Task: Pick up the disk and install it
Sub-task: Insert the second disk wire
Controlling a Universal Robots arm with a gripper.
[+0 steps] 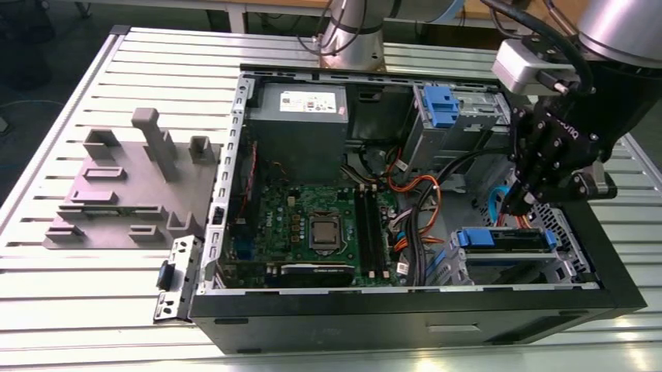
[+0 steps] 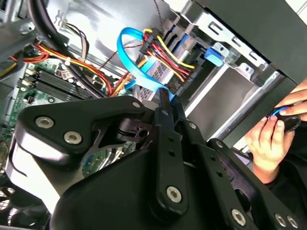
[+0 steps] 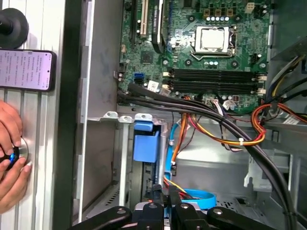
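Black hand [image 1: 517, 203] poised above blue-framed disk [image 1: 504, 239].

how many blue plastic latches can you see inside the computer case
2: one blue latch at the case's far end beside the grey box, another at the near end under the gripper. Cables may hide more.

A: Bench surface? Ribbed grey metal table [image 1: 62, 294], slats running across, lit evenly from overhead.

B: Beyond it, on the far side from the claw, dark floor [image 1: 42, 77]. Behind the table, metal furniture legs [image 1: 236, 15] and loose cables.
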